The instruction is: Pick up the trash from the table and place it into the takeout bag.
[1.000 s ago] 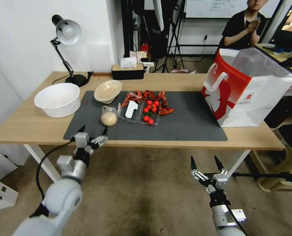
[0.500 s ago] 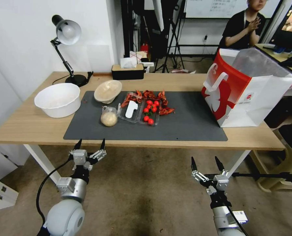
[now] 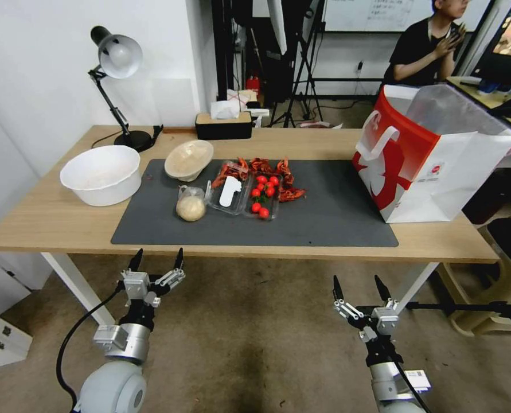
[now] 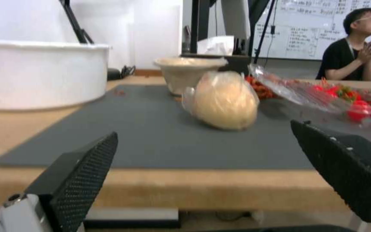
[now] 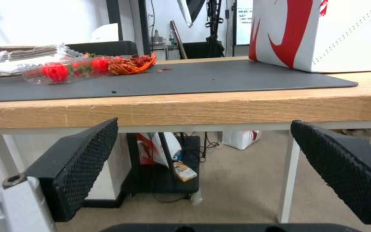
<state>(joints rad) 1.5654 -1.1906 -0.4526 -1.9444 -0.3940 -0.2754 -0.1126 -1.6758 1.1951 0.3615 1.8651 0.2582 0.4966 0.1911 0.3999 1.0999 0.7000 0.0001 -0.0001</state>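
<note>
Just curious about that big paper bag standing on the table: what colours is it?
The takeout bag is red and white, with white loop handles and a small red logo; the head view shows it best.

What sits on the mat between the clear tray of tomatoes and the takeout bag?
Some red crayfish shells, just right of the tomato tray: in the head view the grey mat is bare between them and the takeout bag.

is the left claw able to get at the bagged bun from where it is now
Probably yes. The left claw hangs open just off the table's near edge, facing the bagged bun. Bare mat lies between them; the clear tray sits beside the bun, not in front.
</note>
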